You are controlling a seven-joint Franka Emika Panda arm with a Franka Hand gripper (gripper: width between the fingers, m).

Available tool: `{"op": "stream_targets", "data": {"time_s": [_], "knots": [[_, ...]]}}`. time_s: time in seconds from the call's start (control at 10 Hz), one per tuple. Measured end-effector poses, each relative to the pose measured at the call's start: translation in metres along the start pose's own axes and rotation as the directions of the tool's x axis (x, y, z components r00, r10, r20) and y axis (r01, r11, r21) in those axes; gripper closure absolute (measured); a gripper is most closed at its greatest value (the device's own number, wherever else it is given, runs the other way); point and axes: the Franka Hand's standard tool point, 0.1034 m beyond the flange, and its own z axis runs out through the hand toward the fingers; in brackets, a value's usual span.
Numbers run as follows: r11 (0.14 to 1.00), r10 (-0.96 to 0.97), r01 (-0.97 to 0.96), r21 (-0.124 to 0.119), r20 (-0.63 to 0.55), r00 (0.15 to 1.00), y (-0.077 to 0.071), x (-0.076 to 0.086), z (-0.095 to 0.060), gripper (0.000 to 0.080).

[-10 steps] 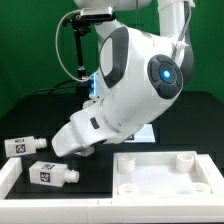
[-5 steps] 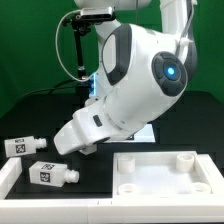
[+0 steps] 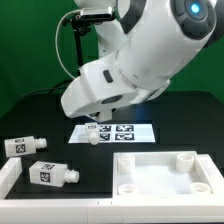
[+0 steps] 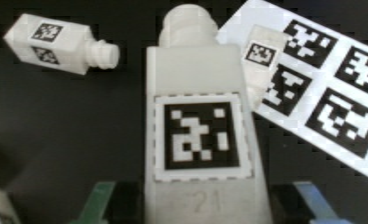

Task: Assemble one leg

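black table (image 3: 40, 110), green backdrop (image 3: 30, 40) | jaws clamped on leg (image 4: 199, 110) (by marker board (image 3: 130, 131))

Marker board (image 3: 130, 130) lies flat on the black table (image 3: 40, 110), mid-frame. White tabletop (image 3: 160, 180) with raised rim and round corner bosses sits at 4 o'clock from it, apart. Green backdrop (image 3: 25, 50) at 12.

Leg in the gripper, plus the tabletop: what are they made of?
The leg, held in the gripper: probably rigid plastic, matte white, with even colour, no grain and softened edges; possibly 3D-printed. Its tag looks like a flat printed sticker. The tabletop: the same matte white look, likely plastic, with rim and corner sockets formed in one piece. The pictures can't confirm either.
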Motion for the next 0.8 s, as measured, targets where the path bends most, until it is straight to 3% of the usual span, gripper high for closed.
{"op": "stream_targets", "data": {"time_s": [0.3,0.4,0.5,0.7,0.8], "knots": [[1.0,0.016,-0.019,-0.015,-0.179,0.984,0.004,0.003,-0.006,0.0509],[0.994,0.107,-0.102,0.037,-0.197,0.975,-0.011,0.007,-0.024,0.0509],[0.983,0.172,-0.15,0.103,-0.271,0.947,-0.023,0.024,-0.051,0.0509],[0.941,0.325,-0.254,0.223,-0.392,0.861,-0.028,0.039,-0.107,0.0509],[0.941,0.332,-0.26,0.215,-0.452,0.828,-0.02,0.044,-0.123,0.0509]]}}
